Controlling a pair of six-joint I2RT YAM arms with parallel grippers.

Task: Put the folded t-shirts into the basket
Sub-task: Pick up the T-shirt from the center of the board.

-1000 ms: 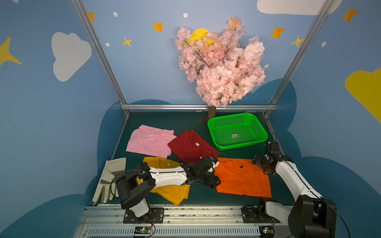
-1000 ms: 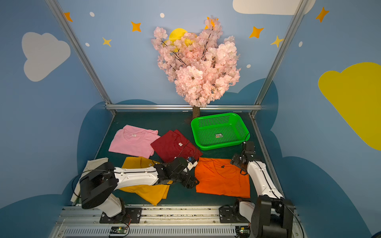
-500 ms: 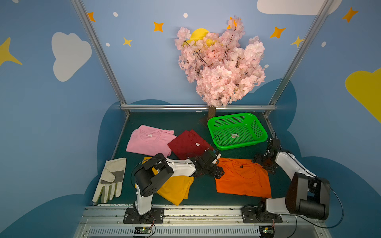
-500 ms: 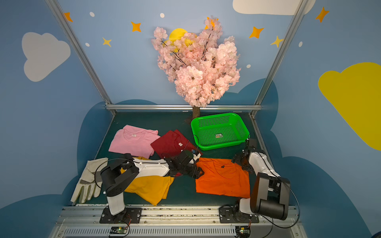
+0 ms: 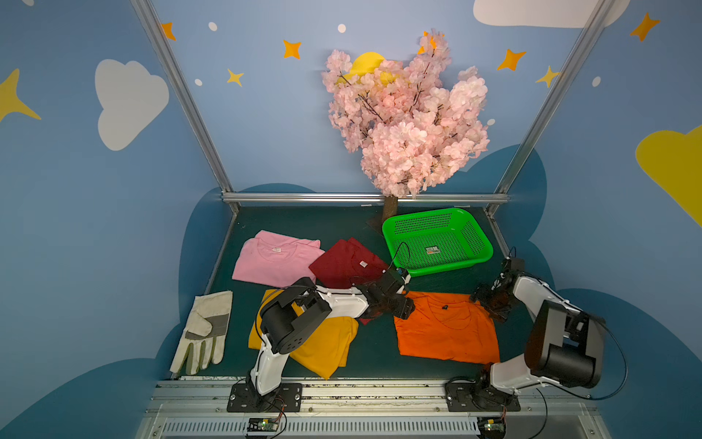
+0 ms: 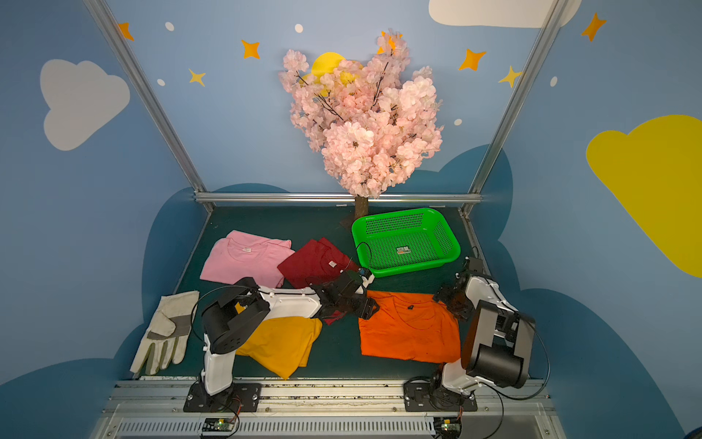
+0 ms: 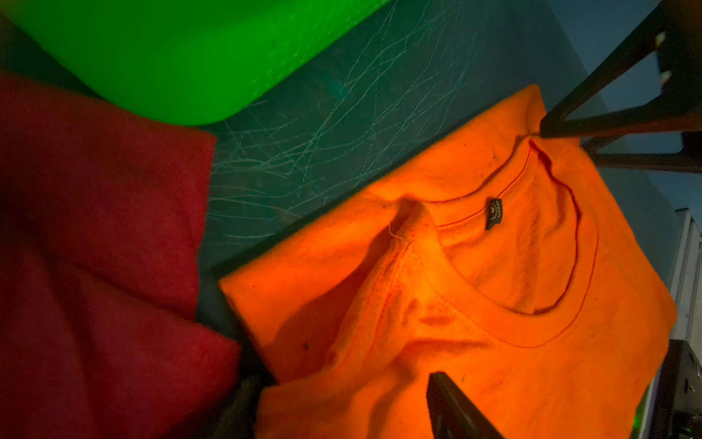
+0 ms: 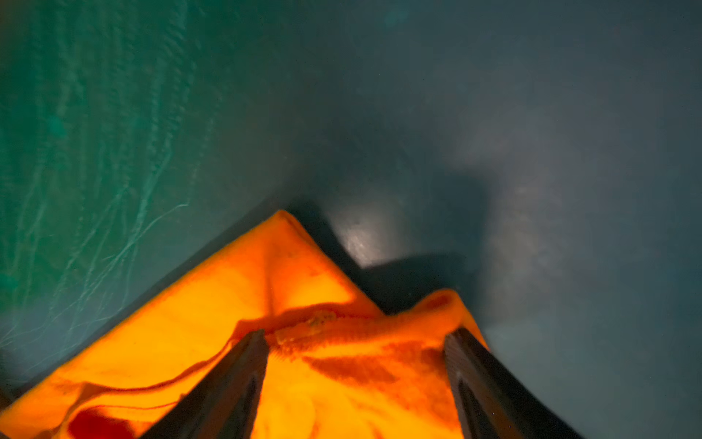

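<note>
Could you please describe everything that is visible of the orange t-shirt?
The orange t-shirt is plain cloth folded into a rough rectangle, lying flat on the dark green table, on the robot's side of the green basket and apart from it. Its round collar faces up, with a small dark label inside. The left pincer and the right pincer, both open, each straddle one far corner, where the cloth bunches a little.
</note>
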